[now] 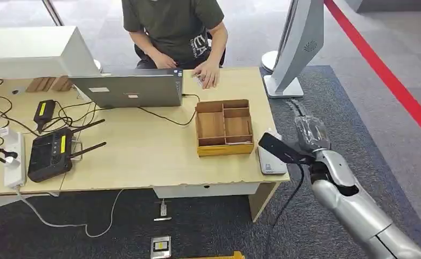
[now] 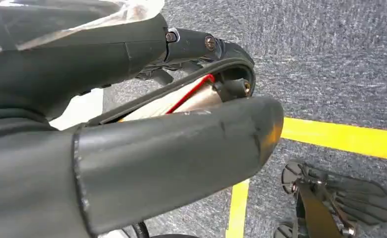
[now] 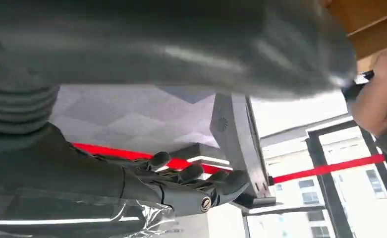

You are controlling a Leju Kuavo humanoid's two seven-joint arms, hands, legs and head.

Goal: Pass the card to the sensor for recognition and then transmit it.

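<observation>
Hovering right hand (image 1: 310, 135) beside table (image 1: 143, 156) edge

A silver right arm (image 1: 359, 208) with smooth rounded shells and a dark joint gap is seen, its dark right hand (image 1: 311, 134) being wrapped in clear plastic film, while small silver screws are seen on the dark grey left hand (image 2: 132, 124).

The right arm (image 1: 353, 208) is reaching forward from the lower right, its right hand (image 1: 311, 135) raised with fingers (image 3: 191, 181) extended and slightly curled. The left hand (image 2: 132, 129) is hanging low, fingers open.
</observation>
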